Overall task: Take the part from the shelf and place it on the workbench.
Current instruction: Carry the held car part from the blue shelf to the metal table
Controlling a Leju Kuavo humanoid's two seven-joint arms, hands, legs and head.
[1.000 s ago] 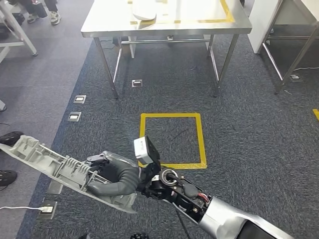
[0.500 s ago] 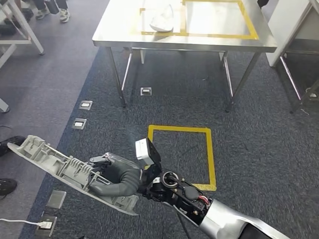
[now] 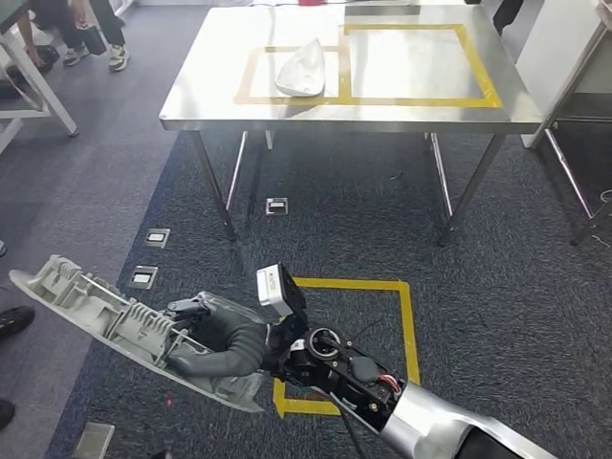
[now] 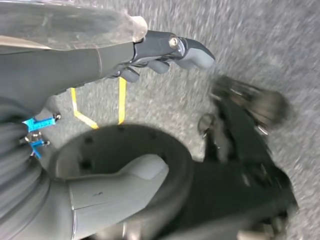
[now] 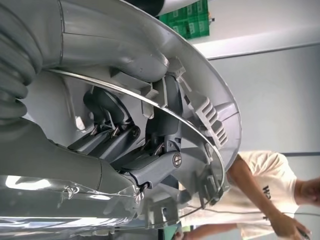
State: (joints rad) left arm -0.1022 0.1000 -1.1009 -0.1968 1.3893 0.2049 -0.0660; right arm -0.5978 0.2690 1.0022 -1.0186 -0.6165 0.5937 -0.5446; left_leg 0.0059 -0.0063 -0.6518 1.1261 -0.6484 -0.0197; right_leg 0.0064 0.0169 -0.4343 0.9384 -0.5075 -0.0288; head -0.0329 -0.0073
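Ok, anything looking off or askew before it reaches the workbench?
Nothing damaged or spilled. The long grey part sits tilted in the right robot hand, held near one end, its far end sticking out unsupported. A white part already lies inside a taped box on the workbench.

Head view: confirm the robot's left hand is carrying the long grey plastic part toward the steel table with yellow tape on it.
Wrong hand. The head view shows the right hand gripping the long grey part; its arm comes in from the lower right. The rest holds: the steel table ahead carries yellow tape.
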